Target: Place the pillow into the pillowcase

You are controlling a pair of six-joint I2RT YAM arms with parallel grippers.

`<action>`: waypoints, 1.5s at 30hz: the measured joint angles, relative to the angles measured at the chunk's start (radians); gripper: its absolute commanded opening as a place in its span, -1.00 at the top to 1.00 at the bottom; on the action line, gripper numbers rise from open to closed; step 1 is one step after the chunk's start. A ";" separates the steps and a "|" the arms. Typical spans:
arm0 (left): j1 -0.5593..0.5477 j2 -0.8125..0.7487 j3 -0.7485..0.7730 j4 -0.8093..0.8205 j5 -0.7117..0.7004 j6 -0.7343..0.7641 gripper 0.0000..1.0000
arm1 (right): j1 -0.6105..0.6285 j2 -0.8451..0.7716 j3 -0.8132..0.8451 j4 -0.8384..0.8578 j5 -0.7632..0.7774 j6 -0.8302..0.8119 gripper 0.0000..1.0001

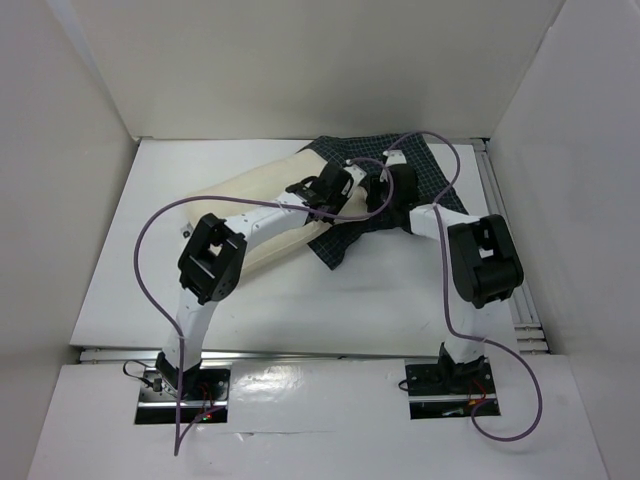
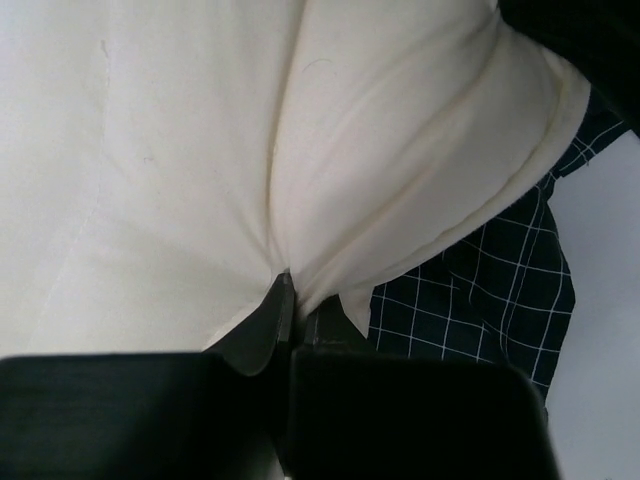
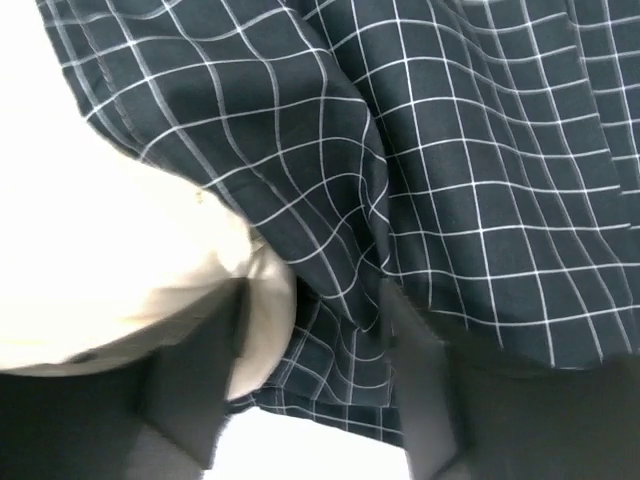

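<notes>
- White table (image 1: 300, 310) fills your overhead view. The cream pillow (image 1: 268, 188) lies aslant across its far half, and everything below is placed against that pillow.
- The pillow's near-left end lies bare on the table. Its far-right end meets the pillowcase, and from above you cannot tell how much of it sits inside the cloth.
- The dark checked pillowcase (image 1: 338, 243) spreads to the right of the pillow, rumpled, with one corner trailing toward you just below the pillow's long near edge. In your left wrist view a rounded pillow corner (image 2: 520, 150) overlaps the checked cloth (image 2: 480, 290).
- The left arm (image 1: 212, 258) reaches over the pillow's middle.
- Your left gripper (image 1: 335, 185) is clamped on the pillow's right end. Close up, its fingertips (image 2: 285, 295) meet on a pinch of cream fabric, with pleats fanning out from the grip.
- Your right gripper (image 1: 385, 190) hovers just right of the pillow's end, over the pillowcase. Its jaws stand apart (image 3: 310, 350), with a loose fold of checked cloth (image 3: 450, 180) between them and the pillow's cream edge (image 3: 130, 270) beside one finger (image 3: 200, 390).
- Purple cables (image 1: 150, 255) loop from both arms on either side of the pillow.
</notes>
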State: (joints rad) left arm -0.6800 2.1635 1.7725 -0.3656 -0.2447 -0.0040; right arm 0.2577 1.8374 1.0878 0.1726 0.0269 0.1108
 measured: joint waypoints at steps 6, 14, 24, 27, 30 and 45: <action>0.006 -0.011 -0.016 0.008 -0.019 -0.001 1.00 | 0.009 0.008 0.005 0.051 0.019 0.002 0.60; 0.029 -0.041 -0.039 -0.025 -0.026 -0.023 1.00 | -0.019 0.047 0.037 0.058 0.002 -0.016 1.00; 0.036 0.016 0.195 -0.172 -0.034 -0.122 1.00 | -0.017 -0.232 -0.021 0.019 -0.332 -0.016 1.00; 0.016 0.042 0.236 -0.199 -0.032 -0.149 1.00 | -0.012 -0.283 -0.039 0.016 -0.422 -0.010 1.00; -0.006 0.085 0.277 -0.210 -0.026 -0.199 1.00 | -0.014 -0.285 -0.060 0.002 -0.494 0.017 1.00; -0.045 -0.021 0.058 -0.103 0.067 -0.283 1.00 | -0.005 -0.195 -0.252 0.025 -0.500 0.129 -0.34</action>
State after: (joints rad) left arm -0.7246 2.1429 1.8305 -0.4690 -0.1776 -0.2867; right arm 0.2531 1.6428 0.8360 0.1974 -0.4732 0.2394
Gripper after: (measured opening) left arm 0.051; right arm 0.246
